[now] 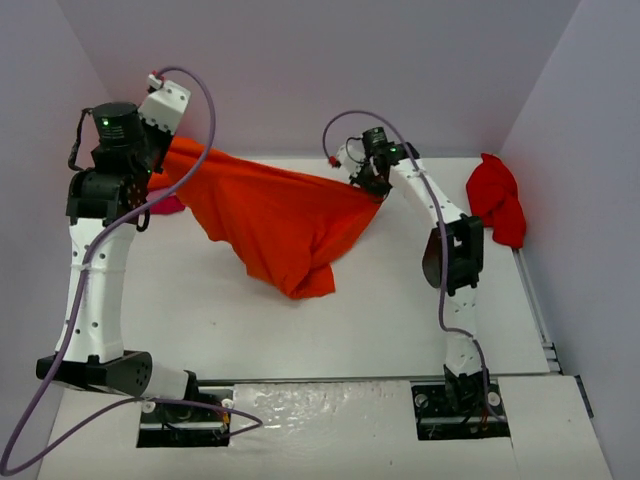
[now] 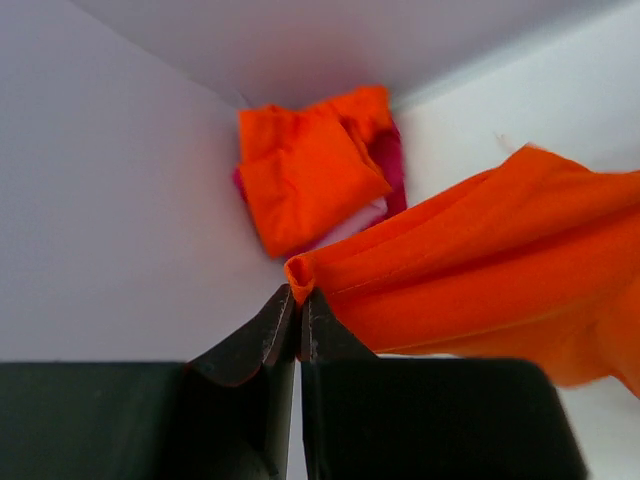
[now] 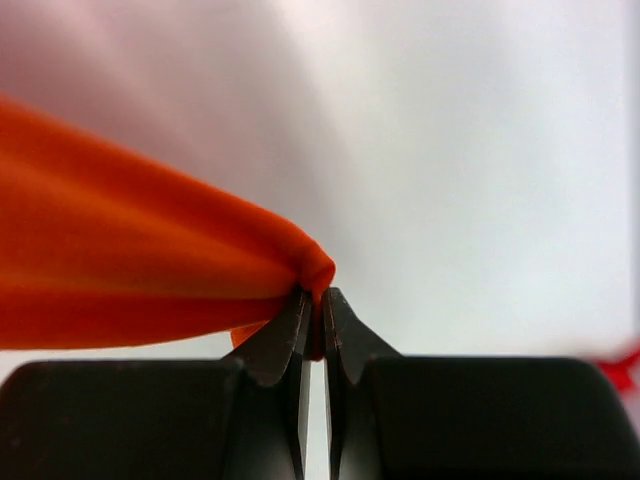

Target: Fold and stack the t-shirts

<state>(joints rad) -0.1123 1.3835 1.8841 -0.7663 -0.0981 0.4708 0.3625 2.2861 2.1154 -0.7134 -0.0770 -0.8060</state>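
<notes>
The orange t-shirt (image 1: 285,225) is held stretched above the table (image 1: 300,335), far centre. Its edges are pinched by the left gripper (image 2: 299,302) and right gripper (image 3: 314,308), fingers pressed together on cloth. A red t-shirt (image 1: 497,198) is noted far right, a folded stack (image 2: 305,175) far left.

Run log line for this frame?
left gripper: shut on orange t-shirt | right gripper: shut on same shirt | shirt: stretched between grippers | red t-shirt: crumpled, far right | folded stack: far-left corner
</notes>
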